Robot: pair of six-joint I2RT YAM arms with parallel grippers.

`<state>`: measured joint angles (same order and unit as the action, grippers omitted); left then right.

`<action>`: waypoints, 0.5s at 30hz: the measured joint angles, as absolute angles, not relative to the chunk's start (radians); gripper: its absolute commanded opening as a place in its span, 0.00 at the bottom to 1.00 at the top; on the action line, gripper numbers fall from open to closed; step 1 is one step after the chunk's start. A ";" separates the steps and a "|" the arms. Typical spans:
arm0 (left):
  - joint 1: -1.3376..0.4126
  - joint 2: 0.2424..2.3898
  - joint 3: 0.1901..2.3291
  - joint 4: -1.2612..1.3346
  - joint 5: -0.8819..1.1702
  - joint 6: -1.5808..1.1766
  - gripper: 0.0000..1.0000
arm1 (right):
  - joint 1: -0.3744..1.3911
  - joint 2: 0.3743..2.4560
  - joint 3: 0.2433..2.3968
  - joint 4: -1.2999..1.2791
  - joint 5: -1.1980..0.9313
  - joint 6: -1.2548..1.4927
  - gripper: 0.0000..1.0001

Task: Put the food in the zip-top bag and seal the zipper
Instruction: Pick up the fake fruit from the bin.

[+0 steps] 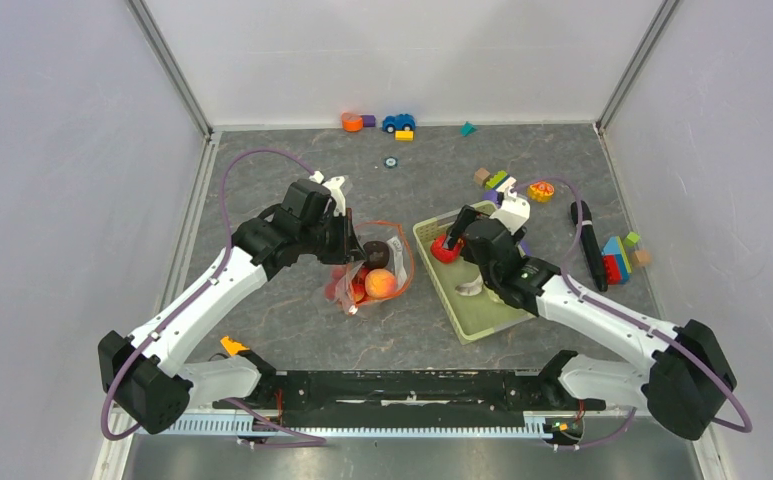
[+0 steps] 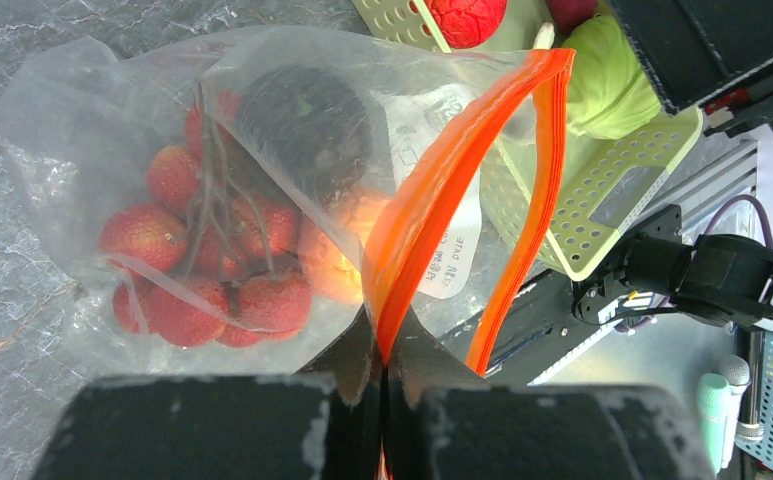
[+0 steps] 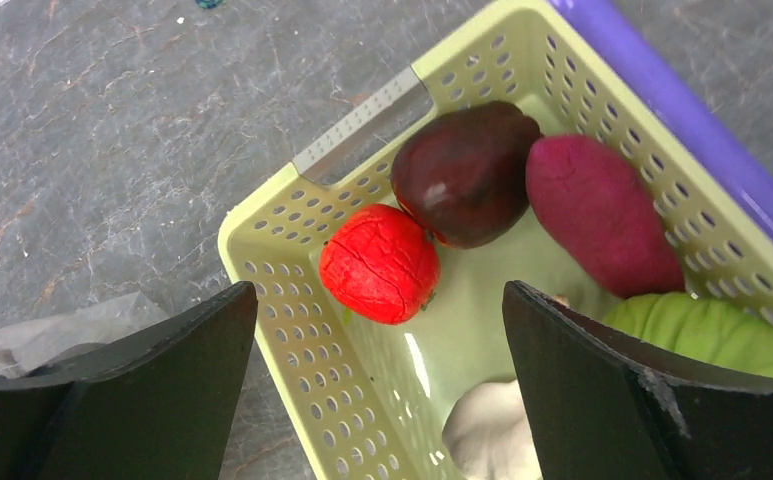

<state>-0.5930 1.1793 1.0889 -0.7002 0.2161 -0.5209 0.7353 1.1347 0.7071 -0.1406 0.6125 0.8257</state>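
The clear zip-top bag lies at centre with its mouth open; it also shows in the left wrist view. Inside are red lychees, a dark plum and a peach. My left gripper is shut on the red-orange zipper strip and holds the mouth up. My right gripper is open above the pale green basket, over a red piece, a dark plum, a magenta piece, a green cabbage and a white piece.
Coloured blocks, a long black object and small toys lie right of the basket. A blue toy car and more blocks sit at the back wall. White walls close in the table on three sides.
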 measured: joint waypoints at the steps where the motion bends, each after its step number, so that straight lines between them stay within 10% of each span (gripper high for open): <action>1: -0.593 1.179 1.089 -0.700 0.216 -0.521 0.02 | 0.735 1.145 0.707 -0.153 0.612 0.860 0.98; 15: -0.593 1.179 1.089 -0.700 0.216 -0.521 0.02 | 0.735 1.308 0.709 -0.185 0.621 1.095 0.98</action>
<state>-0.5930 1.1790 1.0889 -0.7002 0.2165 -0.5209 0.7349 1.3075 0.7094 -0.1848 0.6212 1.0950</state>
